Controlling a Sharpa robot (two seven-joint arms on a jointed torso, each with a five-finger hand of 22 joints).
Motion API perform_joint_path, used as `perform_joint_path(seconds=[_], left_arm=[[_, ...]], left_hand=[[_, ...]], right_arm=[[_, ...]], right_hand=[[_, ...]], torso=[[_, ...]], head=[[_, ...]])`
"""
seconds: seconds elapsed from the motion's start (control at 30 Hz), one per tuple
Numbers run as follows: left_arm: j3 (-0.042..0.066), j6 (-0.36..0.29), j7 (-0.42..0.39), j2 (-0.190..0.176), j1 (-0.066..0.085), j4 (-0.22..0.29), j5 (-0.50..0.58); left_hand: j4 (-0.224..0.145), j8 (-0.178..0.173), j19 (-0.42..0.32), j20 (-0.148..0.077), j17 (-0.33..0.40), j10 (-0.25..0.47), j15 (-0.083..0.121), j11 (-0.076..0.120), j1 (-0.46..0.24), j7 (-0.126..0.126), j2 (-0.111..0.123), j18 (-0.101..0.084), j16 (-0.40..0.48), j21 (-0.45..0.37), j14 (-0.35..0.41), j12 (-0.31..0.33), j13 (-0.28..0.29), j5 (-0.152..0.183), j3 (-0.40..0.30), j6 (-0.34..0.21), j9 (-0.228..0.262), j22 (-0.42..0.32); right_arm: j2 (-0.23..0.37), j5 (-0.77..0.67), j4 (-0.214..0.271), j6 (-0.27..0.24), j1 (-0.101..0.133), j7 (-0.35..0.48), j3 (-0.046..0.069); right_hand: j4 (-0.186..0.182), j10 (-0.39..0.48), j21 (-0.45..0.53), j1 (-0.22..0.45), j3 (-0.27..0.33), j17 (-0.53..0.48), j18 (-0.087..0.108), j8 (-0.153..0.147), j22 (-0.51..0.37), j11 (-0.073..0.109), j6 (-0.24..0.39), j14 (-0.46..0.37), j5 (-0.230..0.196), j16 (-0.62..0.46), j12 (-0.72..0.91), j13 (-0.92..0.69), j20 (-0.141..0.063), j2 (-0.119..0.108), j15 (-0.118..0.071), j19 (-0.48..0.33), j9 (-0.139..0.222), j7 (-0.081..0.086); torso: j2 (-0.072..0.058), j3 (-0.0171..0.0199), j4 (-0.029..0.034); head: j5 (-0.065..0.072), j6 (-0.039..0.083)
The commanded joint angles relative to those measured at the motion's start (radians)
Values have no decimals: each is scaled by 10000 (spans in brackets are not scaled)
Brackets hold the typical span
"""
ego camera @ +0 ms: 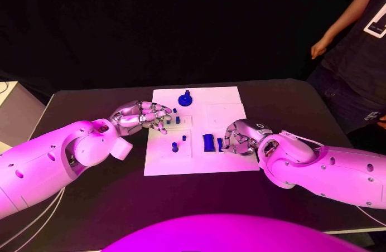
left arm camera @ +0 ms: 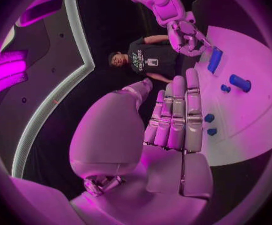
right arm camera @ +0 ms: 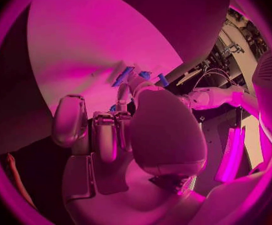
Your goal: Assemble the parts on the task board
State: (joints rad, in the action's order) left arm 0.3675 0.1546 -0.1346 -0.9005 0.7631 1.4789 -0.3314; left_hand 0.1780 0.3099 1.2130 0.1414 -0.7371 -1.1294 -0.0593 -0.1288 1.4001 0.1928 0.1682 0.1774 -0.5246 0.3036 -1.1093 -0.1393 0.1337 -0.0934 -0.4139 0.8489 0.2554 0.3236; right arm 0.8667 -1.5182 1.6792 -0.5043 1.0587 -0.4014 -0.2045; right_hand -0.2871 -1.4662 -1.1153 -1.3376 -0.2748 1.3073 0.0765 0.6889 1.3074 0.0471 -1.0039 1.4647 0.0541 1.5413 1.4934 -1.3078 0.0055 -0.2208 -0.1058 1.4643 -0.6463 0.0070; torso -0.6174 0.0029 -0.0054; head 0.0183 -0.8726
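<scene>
The white task board [ego camera: 229,110] lies in the middle of the black table. My left hand [ego camera: 145,117] hovers over the board's left edge with straight fingers and nothing in them, beside two small blue parts [ego camera: 174,115] [left arm camera: 209,118]. A blue round part with a peg [ego camera: 186,100] stands at the far edge. A short blue cylinder [ego camera: 174,147] [left arm camera: 240,82] lies near the front left. My right hand [ego camera: 240,136] [left arm camera: 185,35] is closed at a narrow blue part just right of a flat blue block [ego camera: 209,142] [left arm camera: 215,60] [right arm camera: 123,76] near the board's front.
A small blue stud [ego camera: 184,137] sits between the cylinder and the block. Bare black table [ego camera: 96,207] surrounds the board. A person [ego camera: 354,51] stands beyond the table's far right corner, away from the parts.
</scene>
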Motion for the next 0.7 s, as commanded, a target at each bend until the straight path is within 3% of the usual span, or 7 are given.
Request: perform_joint_path(seconds=[0.03, 0.7], left_arm=[[3, 132, -84, 11, -5, 21, -3], [3, 146, -85, 16, -6, 22, -3]], left_hand=[[48, -39, -92, -8, -11, 76, 13, 27, 4, -8, -78, -18, -44, 59, 89, -56, 14, -2, 9, -48, 13, 9], [48, -39, -92, -8, -11, 76, 13, 27, 4, -8, -78, -18, -44, 59, 89, -56, 14, -2, 9, -48, 13, 9]], right_arm=[[-28, -344, -62, 80, -12, -207, 3], [-294, -370, -227, 194, -121, -172, 4]], right_hand=[[15, -510, 17, -99, 81, 2349, -91, 41, 1724, 88, 64, 990, -52, 26, -34, -1860, -76, 26, -50, 684, 15, 20], [5, -506, 47, -181, 135, 2346, -86, 45, 1718, 89, 72, 989, -53, 23, -41, -1856, -78, 79, -52, 681, 42, 23]], torso=[[5, 2, 0], [2, 5, -3]], head=[[1, 0], [1, 0]])
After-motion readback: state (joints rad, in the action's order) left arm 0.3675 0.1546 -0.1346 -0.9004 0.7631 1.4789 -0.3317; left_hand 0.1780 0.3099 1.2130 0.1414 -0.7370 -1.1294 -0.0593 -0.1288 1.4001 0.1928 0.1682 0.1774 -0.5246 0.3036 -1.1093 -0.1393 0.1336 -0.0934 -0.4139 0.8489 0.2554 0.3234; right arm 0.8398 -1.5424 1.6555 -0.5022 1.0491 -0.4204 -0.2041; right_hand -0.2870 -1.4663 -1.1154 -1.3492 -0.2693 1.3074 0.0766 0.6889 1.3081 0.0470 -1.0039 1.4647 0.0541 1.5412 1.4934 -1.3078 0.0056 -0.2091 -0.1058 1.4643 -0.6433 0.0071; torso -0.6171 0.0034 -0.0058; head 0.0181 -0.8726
